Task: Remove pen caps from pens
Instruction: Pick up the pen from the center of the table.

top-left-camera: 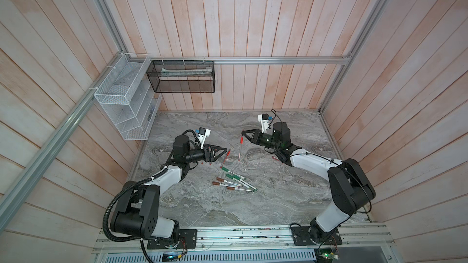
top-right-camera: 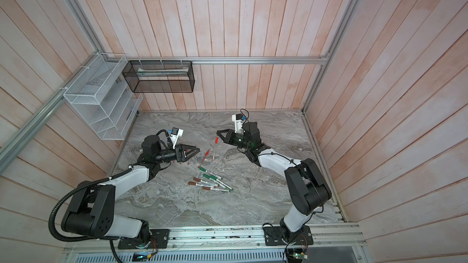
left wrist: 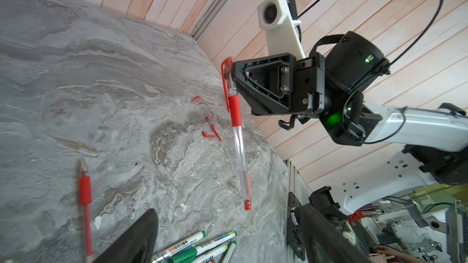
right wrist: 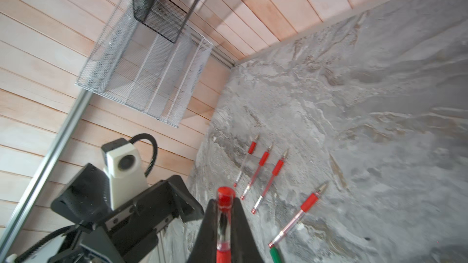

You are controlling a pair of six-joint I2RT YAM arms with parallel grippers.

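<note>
Red cap (left wrist: pixel 227 63) is pinched in the right gripper (top-left-camera: pixel 243 133), jaws clamped tight on it. The clear-barrelled pen (left wrist: pixel 239 148) hangs from that cap, barrel slanting down toward the marble tabletop (top-left-camera: pixel 278 198). Its far end doesn't touch.

Opposite, the left gripper (top-left-camera: pixel 222 154) is spread wide, holding nothing, facing the right one and clear of the pen.

Four uncapped red pens (right wrist: pixel 277 167) lie on the marble beside the left gripper, tips bare. Loose red caps (left wrist: pixel 211 134) sit scattered on the table by the right arm.

The markers (top-left-camera: pixel 234 182) are piled between the two arms, nearer the bases, green and brown caps on.
</note>
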